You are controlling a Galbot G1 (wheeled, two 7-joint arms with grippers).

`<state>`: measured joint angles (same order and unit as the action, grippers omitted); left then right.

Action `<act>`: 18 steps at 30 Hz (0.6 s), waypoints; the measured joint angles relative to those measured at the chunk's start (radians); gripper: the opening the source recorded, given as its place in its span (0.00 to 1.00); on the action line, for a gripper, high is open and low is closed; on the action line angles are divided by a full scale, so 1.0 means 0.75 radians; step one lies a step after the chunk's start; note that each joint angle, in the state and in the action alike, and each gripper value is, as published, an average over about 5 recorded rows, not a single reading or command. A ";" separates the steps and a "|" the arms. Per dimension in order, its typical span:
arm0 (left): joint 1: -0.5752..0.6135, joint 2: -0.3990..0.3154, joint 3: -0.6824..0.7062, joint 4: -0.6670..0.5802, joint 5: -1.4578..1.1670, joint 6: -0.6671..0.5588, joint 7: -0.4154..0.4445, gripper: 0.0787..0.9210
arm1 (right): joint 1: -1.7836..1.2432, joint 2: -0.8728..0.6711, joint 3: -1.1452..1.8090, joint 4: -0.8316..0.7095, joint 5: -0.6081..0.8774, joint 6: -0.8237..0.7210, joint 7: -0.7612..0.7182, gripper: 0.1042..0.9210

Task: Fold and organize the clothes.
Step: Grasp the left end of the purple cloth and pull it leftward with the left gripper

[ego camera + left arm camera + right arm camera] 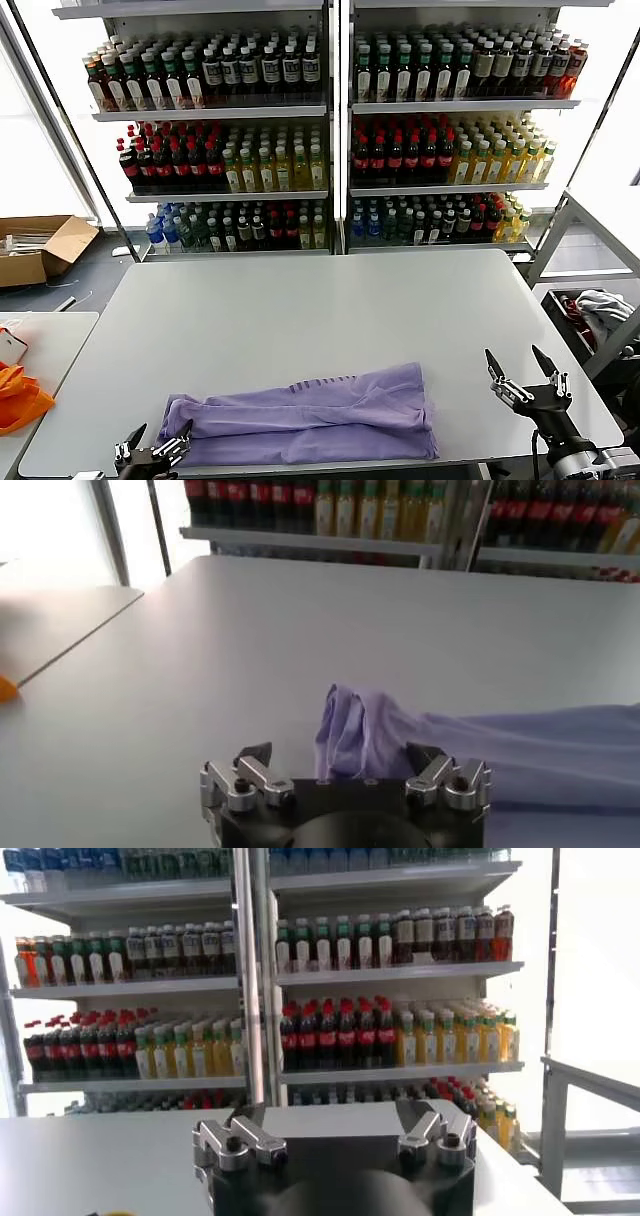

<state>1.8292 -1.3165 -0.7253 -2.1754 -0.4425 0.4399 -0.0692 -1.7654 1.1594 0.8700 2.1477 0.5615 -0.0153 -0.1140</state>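
One of the clothes, a lavender T-shirt (310, 415), lies folded into a long band across the white table (320, 300), close to its front edge. Faint dark stripes show on its top layer. My left gripper (163, 432) sits at the band's left end, open and holding nothing. In the left wrist view the shirt's bunched end (345, 730) lies just beyond the open left gripper (340, 752). My right gripper (512, 355) hovers open over bare table to the right of the shirt, apart from it. The right wrist view shows the right gripper (335, 1113) with only table and shelves ahead.
Shelves of bottles (330, 130) stand behind the table. A cardboard box (40, 245) sits on the floor at far left. A low side table (45, 350) on the left carries something orange (20, 395). A metal frame with cloth (600, 310) stands at right.
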 measured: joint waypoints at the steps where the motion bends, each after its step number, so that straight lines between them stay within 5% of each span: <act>1: 0.001 -0.008 0.007 0.003 0.002 -0.001 -0.004 0.83 | -0.002 0.000 0.005 -0.001 0.006 0.002 0.001 0.88; 18: -0.009 -0.069 0.074 0.005 -0.006 -0.013 0.001 0.25 | -0.001 0.012 0.026 -0.013 0.085 0.005 0.014 0.88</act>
<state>1.8228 -1.3680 -0.6696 -2.1720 -0.4471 0.4304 -0.0683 -1.7659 1.1682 0.8892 2.1376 0.6251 -0.0113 -0.1036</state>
